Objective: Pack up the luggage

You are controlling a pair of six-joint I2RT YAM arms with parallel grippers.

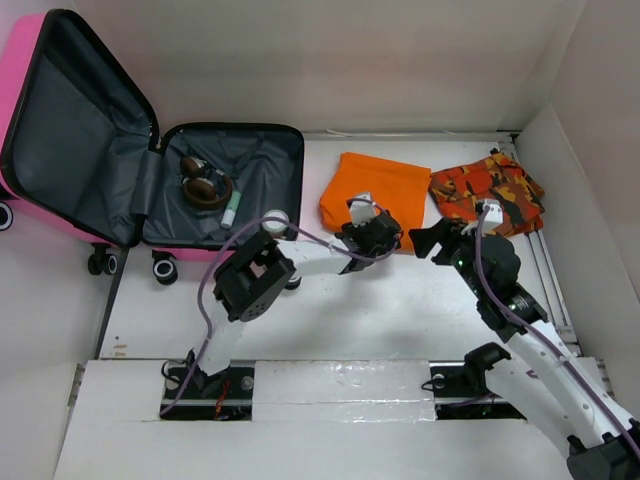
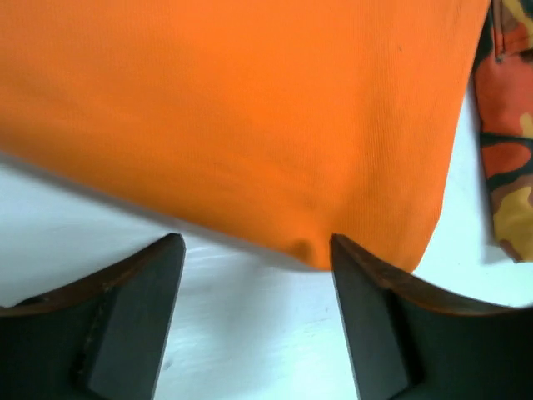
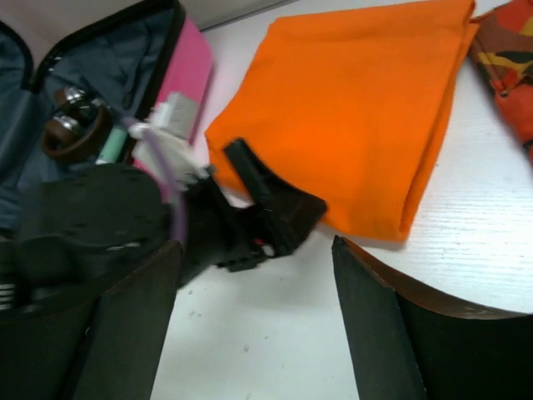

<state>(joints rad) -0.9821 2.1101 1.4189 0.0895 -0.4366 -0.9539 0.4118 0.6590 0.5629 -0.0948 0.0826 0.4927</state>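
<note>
The hot-pink luggage (image 1: 30, 60) lies open at the far left, its lid raised and its dark grey lined base (image 1: 265, 165) flat on the table. It holds a brown round item (image 1: 205, 183) and a green-white tube (image 1: 232, 208). A folded orange cloth (image 1: 372, 190) lies right of it. My left gripper (image 1: 378, 232) is open and empty at the cloth's near edge. In the left wrist view the gripper (image 2: 256, 242) has the cloth's (image 2: 250, 108) corner just ahead of its fingers. My right gripper (image 1: 428, 243) is open and empty just right of it, over bare table (image 3: 256, 244).
A red-orange camouflage cloth (image 1: 487, 190) lies right of the orange one and shows in the left wrist view (image 2: 508, 167). White walls stand at the back and right. The right wrist view shows the left gripper (image 3: 266, 208), the orange cloth (image 3: 366, 108) and the luggage's pink rim (image 3: 190, 75).
</note>
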